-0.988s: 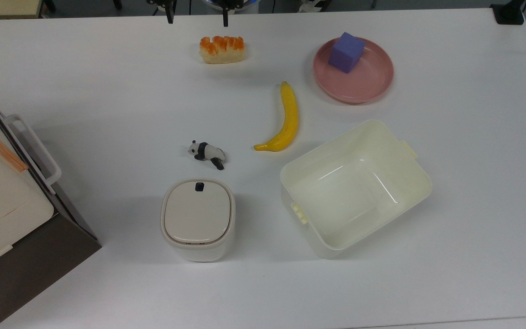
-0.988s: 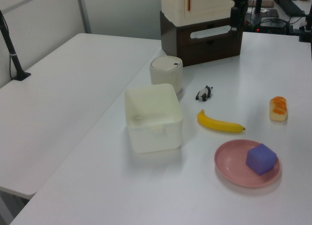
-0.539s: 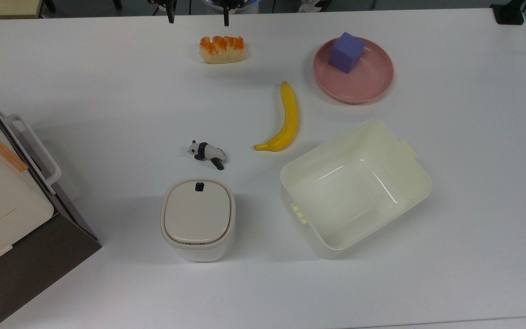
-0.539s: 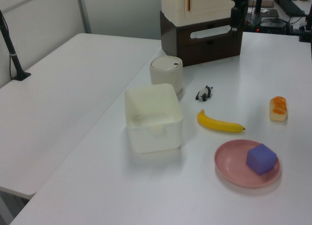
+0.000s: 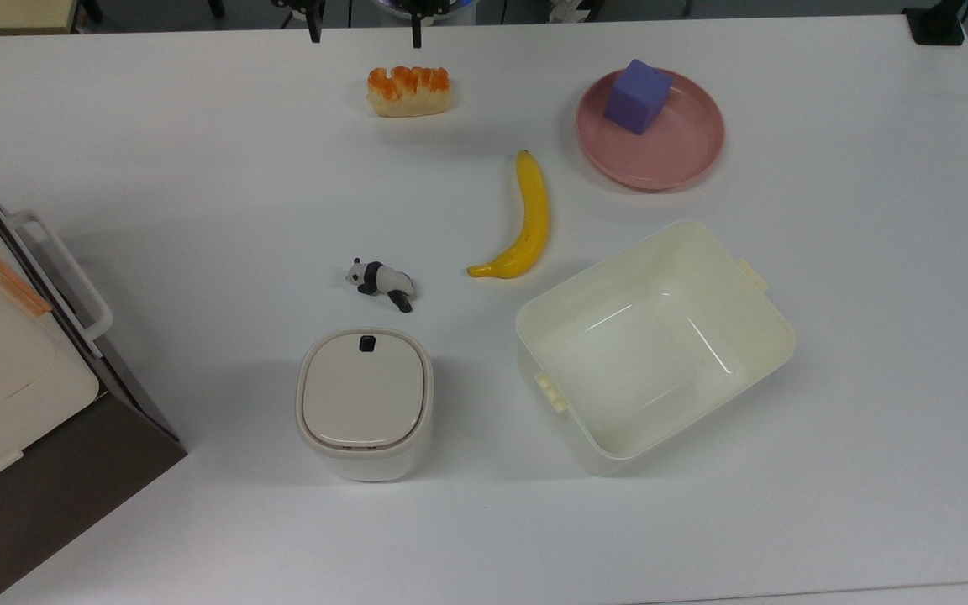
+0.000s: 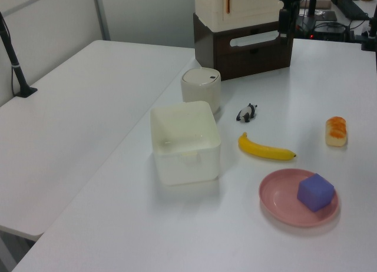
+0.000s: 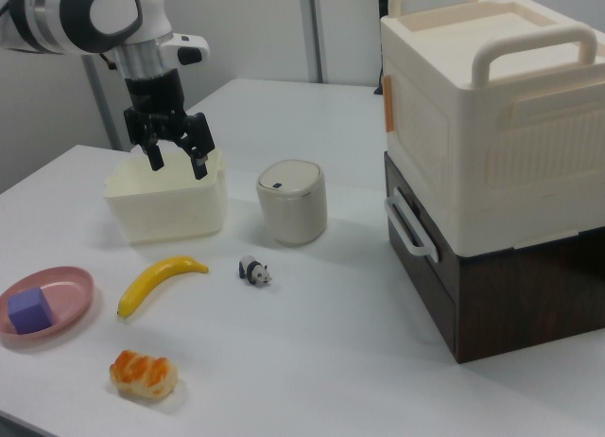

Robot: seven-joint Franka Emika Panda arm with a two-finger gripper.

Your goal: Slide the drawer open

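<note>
Hand [image 7: 175, 158] hanging from the arm [image 7: 85, 16] with both fingers pointing down and spread apart, released, grasping nothing. In the right view, held high in the air, in front of the cream tub [image 7: 165, 205] as seen from there. In the top view, two dark fingertips [image 5: 313, 31] just visible at the upper edge, beyond the bread roll [image 5: 409, 91].

Drawer [image 7: 421, 257] shut, dark brown front flush with the cabinet, white loop handle [image 7: 408, 227] sticking out toward the worktop [image 5: 198, 168]. Placed at the top view's left edge, under a cream appliance [image 7: 492, 106] with a copper bar [image 5: 5, 277]. Hand and drawer well apart.

Wide bare stretch of worktop in front of the handle in the top view. Nearest things: a lidded cream bin [image 5: 365, 402] and a small panda figure [image 5: 380, 281], both apart from the drawer front. Farther to the top view's right: a banana [image 5: 526, 220], then the tub [image 5: 656, 344], then a pink plate [image 5: 677, 151] bearing a purple cube [image 5: 638, 96].
</note>
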